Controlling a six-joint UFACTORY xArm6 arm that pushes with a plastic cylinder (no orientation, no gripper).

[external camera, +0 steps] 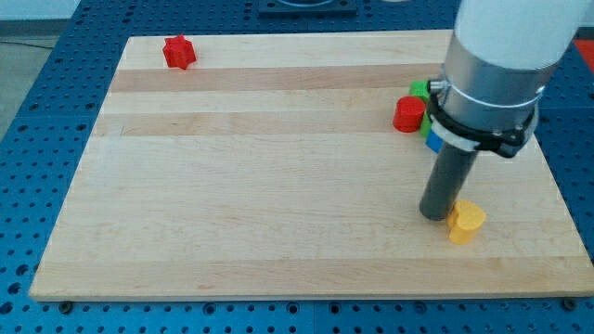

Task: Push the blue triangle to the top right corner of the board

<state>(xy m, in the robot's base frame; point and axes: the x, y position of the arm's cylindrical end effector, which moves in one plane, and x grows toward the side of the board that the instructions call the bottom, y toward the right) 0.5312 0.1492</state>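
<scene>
The blue block (433,143) shows only as a small sliver at the view's right, mostly hidden behind my arm, so its shape cannot be made out. It lies just right of a red block (407,114) and below a green block (420,90). My tip (433,216) rests on the wooden board (260,186), below this cluster. It sits right beside a yellow block (466,222), at that block's left edge. A red star-shaped block (178,52) lies near the board's top left corner.
The arm's large grey and white body (497,65) covers the board's upper right area. A blue perforated table (37,139) surrounds the board on all sides.
</scene>
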